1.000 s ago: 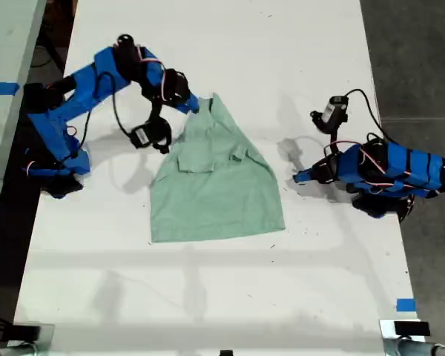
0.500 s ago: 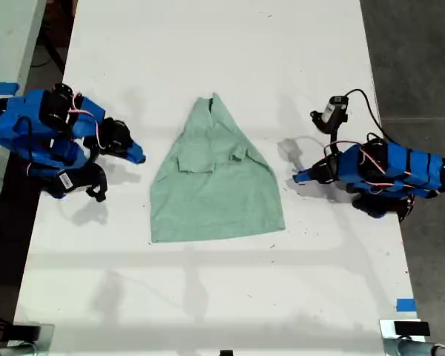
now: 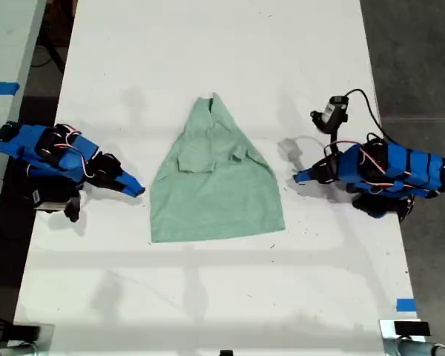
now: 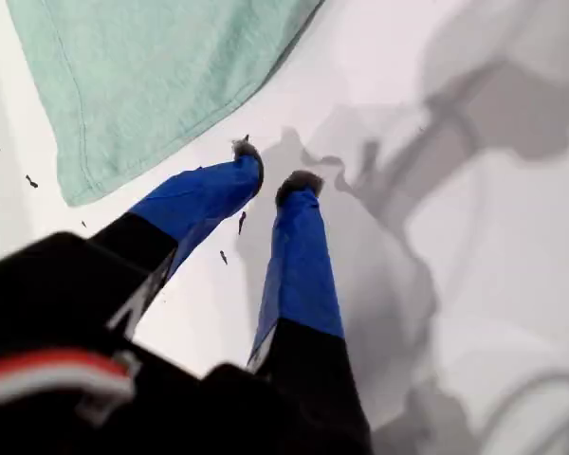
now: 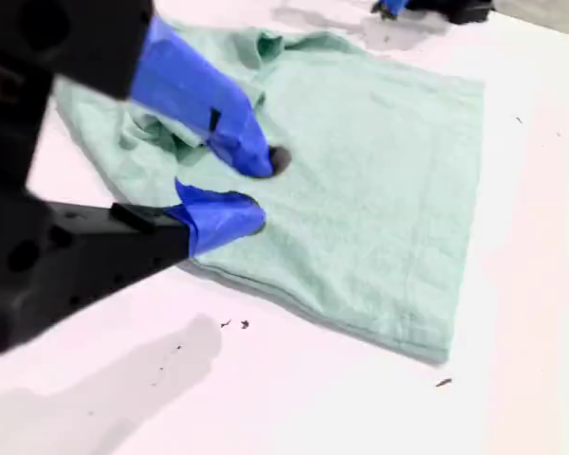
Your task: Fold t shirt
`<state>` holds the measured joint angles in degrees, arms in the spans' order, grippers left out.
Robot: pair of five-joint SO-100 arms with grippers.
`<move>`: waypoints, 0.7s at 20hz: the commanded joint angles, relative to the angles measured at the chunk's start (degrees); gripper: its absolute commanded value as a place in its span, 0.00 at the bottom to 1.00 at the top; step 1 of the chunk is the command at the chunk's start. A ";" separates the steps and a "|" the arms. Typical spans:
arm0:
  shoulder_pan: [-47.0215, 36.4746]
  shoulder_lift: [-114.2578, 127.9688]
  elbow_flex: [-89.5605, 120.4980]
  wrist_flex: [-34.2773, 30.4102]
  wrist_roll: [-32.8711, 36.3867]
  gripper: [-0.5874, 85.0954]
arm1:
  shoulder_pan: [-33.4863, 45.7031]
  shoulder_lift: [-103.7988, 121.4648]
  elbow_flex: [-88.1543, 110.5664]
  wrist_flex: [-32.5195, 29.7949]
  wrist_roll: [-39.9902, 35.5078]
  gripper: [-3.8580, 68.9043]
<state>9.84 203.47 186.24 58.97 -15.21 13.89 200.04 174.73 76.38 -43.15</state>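
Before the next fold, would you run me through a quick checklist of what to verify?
1. My first claw empty, jaws slightly apart: ok.
2. My second claw empty, jaws apart: ok.
3. Both claws clear of the t shirt, one at each side of it in the exterior view: ok.
4. Sleeves folded inward over the body: ok, as far as the exterior view shows.
5. Hem lying flat and straight on the table: ok.
6. Bottom-to-top fold done: not ok, the shirt lies at full length.
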 commanded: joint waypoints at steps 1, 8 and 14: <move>-2.55 1.85 2.37 -0.97 10.63 0.26 | 0.09 0.53 3.25 0.26 -0.79 0.14; -3.87 1.76 2.37 -0.97 31.55 0.25 | 0.09 0.53 3.25 0.26 -0.79 0.14; -3.78 1.76 2.37 -0.97 31.55 0.25 | 0.09 0.53 3.25 0.26 -0.79 0.14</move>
<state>6.42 204.79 186.24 58.97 16.00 13.89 200.04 174.73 76.38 -43.15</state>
